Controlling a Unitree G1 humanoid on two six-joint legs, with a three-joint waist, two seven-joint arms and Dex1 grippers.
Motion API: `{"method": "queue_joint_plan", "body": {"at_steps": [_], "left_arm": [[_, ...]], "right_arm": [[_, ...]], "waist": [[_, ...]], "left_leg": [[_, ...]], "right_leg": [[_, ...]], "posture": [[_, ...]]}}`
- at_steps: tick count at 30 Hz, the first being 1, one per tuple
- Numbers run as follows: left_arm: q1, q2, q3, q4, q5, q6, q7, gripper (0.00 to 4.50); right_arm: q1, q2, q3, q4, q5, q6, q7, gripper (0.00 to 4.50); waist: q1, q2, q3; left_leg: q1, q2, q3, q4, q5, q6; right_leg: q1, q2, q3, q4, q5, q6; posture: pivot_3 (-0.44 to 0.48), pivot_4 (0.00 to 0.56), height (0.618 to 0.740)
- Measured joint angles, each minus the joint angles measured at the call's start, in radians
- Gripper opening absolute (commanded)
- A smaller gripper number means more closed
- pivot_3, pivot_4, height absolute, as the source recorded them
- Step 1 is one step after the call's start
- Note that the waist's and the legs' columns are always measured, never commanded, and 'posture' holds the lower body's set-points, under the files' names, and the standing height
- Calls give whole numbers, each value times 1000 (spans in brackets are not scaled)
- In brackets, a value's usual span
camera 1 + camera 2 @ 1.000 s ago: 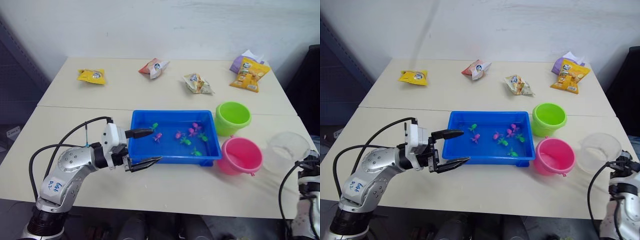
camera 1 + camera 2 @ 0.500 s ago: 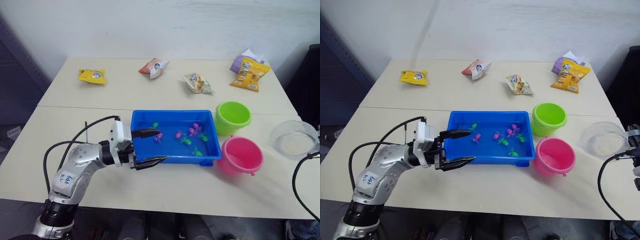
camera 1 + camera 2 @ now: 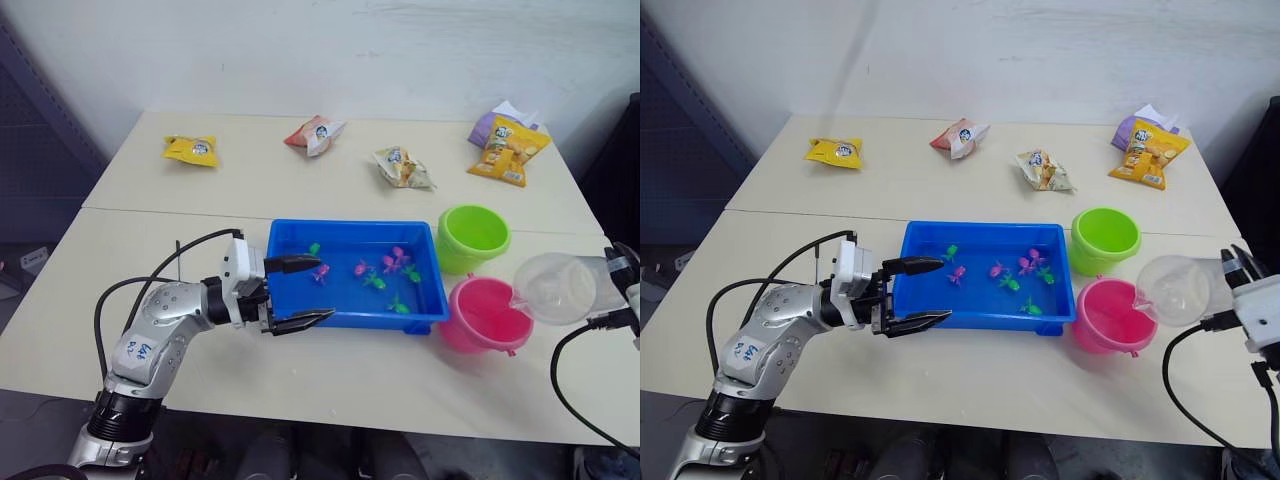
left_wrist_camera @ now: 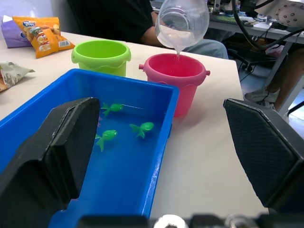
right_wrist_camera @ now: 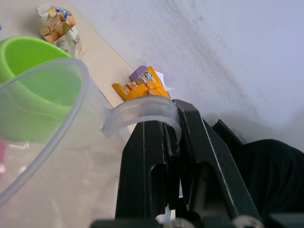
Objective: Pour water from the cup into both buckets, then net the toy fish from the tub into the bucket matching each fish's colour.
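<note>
The cup, at the right edge of the frame, is tipped on its side above the pink bucket, and we see a thin stream of water falling from its spout. Our right pincer is clamped on its handle. Our left pincer hangs spread apart at the blue tub's left end, well above the table.
</note>
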Motion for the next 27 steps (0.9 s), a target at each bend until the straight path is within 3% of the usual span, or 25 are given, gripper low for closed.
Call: {"method": "queue_joint_plan", "body": {"at_steps": [27], "left_arm": [[0,-22,-1,1,12,4,-3,4500]], "right_arm": [[-22,3,0,120,-78,-193,-69,28]], "waist": [[-1,-1,0]], "left_leg": [[0,0,0,0,1,0]], "right_leg": [[0,0,0,0,0,0]], "posture": [[0,150,740]]}}
